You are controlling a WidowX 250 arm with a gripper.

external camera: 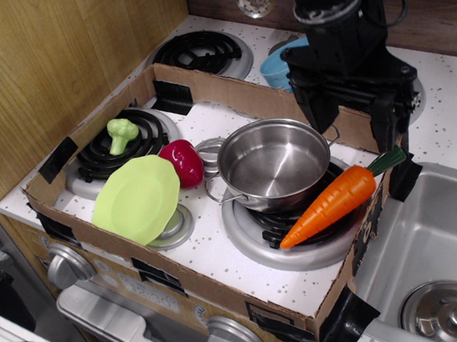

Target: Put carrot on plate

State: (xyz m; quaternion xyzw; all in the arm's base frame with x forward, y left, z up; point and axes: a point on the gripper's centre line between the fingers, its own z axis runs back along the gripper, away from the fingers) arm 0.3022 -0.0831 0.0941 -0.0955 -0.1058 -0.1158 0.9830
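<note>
The robot's two black fingers [352, 121] are spread wide apart and hold nothing. They hang at the back right of a shallow cardboard tray [184, 290], above its far wall and just behind the stem end of the carrot. One finger sits near the right handle of the steel pot [274, 164]; the other reaches down toward the carrot's green stem, though contact cannot be made out. The black arm rises from them toward the top edge of the view.

The orange carrot [330, 205] lies on its side across the front right burner, tip pointing toward the viewer and left, green stem toward the back right, resting on the tray's right wall. The lime-green plate [137, 199] sits well apart from it, at the front left of the tray, tilted on a small burner cap. A dark red toy vegetable [182, 161] rests between plate and pot. A small green broccoli toy [121, 133] stands on the back left burner. A light blue bowl [279, 66] sits behind the tray, partly hidden by the arm. A sink [435, 272] lies to the right on the speckled white desk [453, 127].
</note>
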